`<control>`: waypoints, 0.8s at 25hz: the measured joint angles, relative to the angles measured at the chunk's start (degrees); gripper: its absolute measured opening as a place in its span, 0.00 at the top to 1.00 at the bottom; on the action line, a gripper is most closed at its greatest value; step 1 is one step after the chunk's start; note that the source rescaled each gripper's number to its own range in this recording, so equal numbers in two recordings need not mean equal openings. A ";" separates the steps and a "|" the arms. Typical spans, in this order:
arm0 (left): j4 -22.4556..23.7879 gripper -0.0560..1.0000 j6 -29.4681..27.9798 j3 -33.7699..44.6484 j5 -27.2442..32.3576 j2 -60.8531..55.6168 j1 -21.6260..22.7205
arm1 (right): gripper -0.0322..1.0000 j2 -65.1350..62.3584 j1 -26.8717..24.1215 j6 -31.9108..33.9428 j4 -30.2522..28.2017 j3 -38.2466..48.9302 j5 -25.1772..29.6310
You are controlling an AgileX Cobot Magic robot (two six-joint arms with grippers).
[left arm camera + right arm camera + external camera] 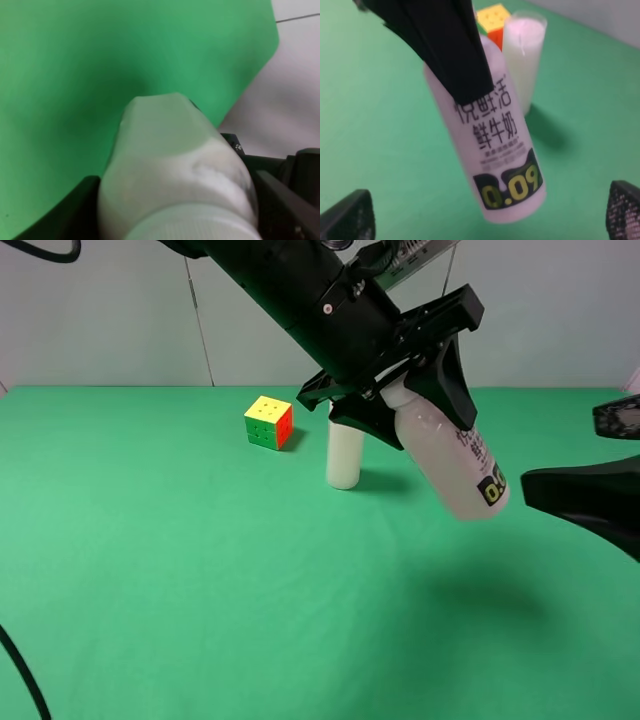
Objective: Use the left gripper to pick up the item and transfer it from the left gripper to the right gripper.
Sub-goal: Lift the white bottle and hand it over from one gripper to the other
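The bottle [455, 465] hangs tilted over the right half of the green surface [200, 590], clear of the candle [343, 455] and cube [269, 422] behind it, with bare room in front. The left gripper [425, 420] slants down from the upper left, its fingers clamped on the bottle's cap end. The right gripper [560, 450] lies level at the right edge, its fingers [350, 217] spread wide near the bottle's base, not touching it.

The bottle [455, 465] (white, black label) is hanging tilted, cap end pinched in the left gripper [425, 425], right gripper [565, 450] gaping alongside.
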 joint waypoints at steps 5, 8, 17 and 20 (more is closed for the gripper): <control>-0.98 0.95 0.72 0.00 0.53 0.00 0.00 | 0.00 4.88 0.05 -1.98 -0.11 0.00 -1.63; -0.98 0.95 0.77 0.00 0.53 0.00 0.00 | 0.00 6.73 0.05 -3.30 0.41 0.00 -3.72; -1.00 0.95 0.82 0.00 0.56 0.00 0.00 | 0.00 12.51 0.05 -8.66 5.71 0.00 -6.79; -1.04 0.95 0.82 0.00 0.56 0.00 0.00 | 0.00 14.16 0.05 -10.32 7.42 0.00 -7.93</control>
